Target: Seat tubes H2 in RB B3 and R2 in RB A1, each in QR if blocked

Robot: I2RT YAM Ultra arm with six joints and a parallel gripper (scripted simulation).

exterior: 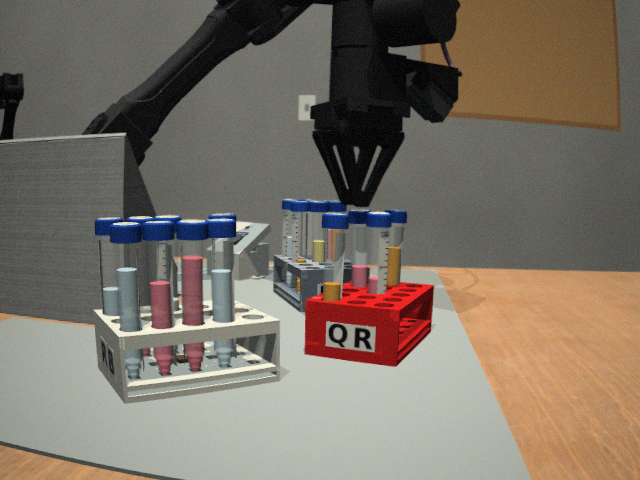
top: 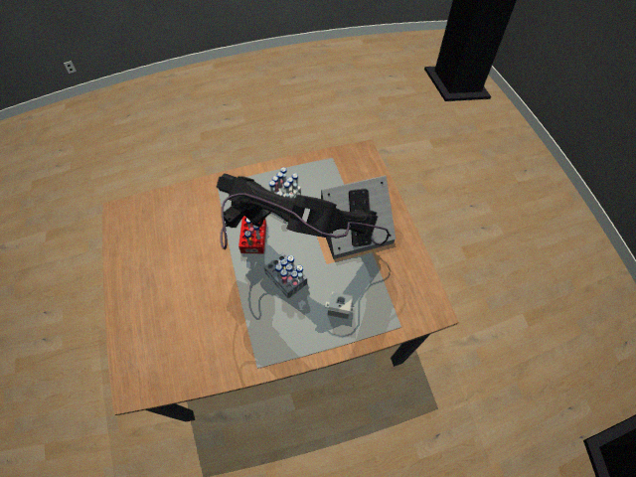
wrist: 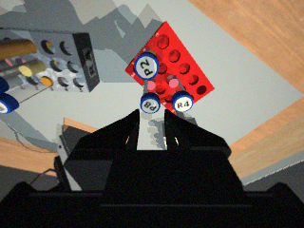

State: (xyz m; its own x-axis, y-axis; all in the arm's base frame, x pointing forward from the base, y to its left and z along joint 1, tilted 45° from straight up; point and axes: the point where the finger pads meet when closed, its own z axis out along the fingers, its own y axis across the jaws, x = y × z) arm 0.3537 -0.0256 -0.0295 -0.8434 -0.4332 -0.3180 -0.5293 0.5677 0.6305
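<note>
My gripper points down with its fingers a little apart and nothing between them. It hangs above the red rack QR. Several capped tubes stand in QR. The wrist view shows P2, P8 just beyond the fingertips, and R4; another QR tube holds orange liquid. The grey rack RA holds several tubes. The white rack RB holds several tubes with caps at similar heights. I cannot read H2 or R2 on any cap.
The button box stands beyond RA; its lamp is too small to tell. The arm's grey base plate borders the mat. The arm covers part of RB in the top view.
</note>
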